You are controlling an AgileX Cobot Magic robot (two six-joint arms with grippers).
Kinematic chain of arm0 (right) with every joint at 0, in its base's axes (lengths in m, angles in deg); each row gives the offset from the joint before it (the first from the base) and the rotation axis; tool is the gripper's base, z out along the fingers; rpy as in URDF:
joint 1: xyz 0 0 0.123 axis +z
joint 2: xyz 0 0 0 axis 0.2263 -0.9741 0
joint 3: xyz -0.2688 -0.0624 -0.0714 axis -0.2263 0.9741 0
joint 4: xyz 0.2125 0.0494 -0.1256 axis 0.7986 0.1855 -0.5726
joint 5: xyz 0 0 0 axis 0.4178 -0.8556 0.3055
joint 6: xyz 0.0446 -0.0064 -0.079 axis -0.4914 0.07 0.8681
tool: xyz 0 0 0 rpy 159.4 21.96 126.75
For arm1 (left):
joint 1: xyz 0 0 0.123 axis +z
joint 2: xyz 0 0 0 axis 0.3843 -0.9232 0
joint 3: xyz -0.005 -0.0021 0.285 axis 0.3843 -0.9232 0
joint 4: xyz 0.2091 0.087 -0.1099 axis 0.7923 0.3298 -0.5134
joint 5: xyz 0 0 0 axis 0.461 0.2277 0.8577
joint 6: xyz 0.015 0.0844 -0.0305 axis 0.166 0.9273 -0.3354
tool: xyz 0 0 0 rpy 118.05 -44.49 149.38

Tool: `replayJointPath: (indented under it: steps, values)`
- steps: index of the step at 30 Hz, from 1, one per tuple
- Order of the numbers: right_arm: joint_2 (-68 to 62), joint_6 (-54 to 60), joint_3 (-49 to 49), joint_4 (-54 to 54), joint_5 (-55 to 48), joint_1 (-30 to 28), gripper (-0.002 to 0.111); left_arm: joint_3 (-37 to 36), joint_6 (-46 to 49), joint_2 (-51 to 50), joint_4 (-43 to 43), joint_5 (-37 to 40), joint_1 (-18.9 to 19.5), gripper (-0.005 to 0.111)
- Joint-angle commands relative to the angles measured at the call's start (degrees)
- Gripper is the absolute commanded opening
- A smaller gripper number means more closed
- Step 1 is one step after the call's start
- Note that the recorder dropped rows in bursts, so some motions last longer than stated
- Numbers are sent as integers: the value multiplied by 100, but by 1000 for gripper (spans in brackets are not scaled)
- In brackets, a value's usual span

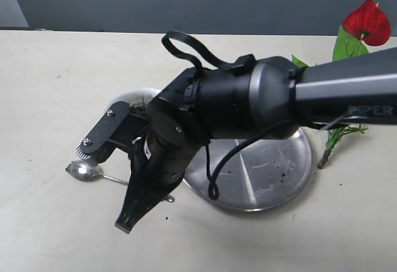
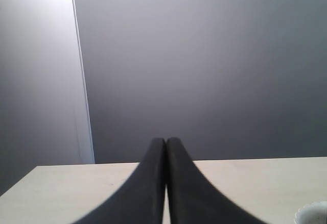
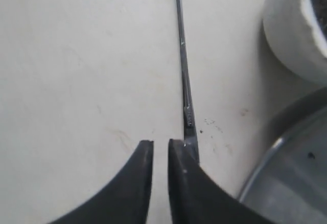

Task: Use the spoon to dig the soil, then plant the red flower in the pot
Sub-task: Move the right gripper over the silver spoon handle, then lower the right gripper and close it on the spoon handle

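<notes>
Steel plate (image 1: 273, 173) beside pot (image 3: 291, 30), mostly scraped bare. Spoon (image 3: 184, 81) flat on table just beside plate: thin, rigid, slippery; grip handle end, likely. Right gripper (image 3: 158, 150) near handle, narrow gap, empty. Left gripper (image 2: 165, 147) closed, empty.

I see a pale cream tabletop (image 1: 56, 86) filling most of the frame, a plain grey wall (image 1: 186, 2) across the top.

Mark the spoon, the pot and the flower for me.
spoon (image 1: 85, 170), exterior view, on its bowl.
pot (image 3: 291, 35), right wrist view, on its white outer wall.
flower (image 1: 367, 21), exterior view, on the red bloom.
</notes>
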Motion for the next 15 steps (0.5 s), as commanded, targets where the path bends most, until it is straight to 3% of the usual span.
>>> replayJointPath:
  steps: [1,3,4,11,15]
  values:
    - [-157,56,-23,179,145,-28,41,24,-40,13,-41,-64,-38,0]
    - [-196,56,-23,188,229,-28,53,24,-40,13,-41,-64,-38,0]
    - [-210,56,-23,160,275,-28,53,24,-40,13,-41,-64,-38,0]
    - [-481,56,-23,114,648,-28,33,24,-40,13,-41,-64,-38,0]
    - [-659,69,-23,98,779,-28,33,24,-40,13,-41,-64,-38,0]
